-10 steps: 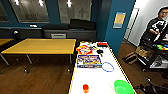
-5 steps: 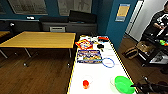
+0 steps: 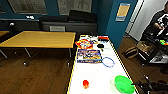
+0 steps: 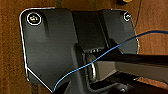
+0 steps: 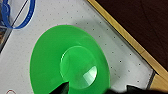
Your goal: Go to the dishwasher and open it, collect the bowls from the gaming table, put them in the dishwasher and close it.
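Note:
The gaming table (image 3: 100,75) runs away from me, with a white top and a yellow edge. A bright green bowl (image 3: 123,83) sits on its near right corner, and a pale rim shows just left of the bowl. My right arm (image 3: 152,86) comes in low at the right, its dark tip close beside the bowl. In the right wrist view the green bowl (image 5: 70,62) lies directly below the camera on the dotted white top (image 5: 120,57), near the yellow edge (image 5: 125,37). The dishwasher is out of view.
On the table lie a blue ring (image 3: 108,61), a colourful game box (image 3: 89,55), an orange packet (image 3: 83,44) and a small red object (image 3: 85,83). A wooden table (image 3: 40,39) stands to the left. A person (image 3: 160,22) stands by a cart (image 3: 155,50) at the right.
The camera has tilted slightly down towards the gaming table. The table and green bowl now sit slightly higher in the head view.

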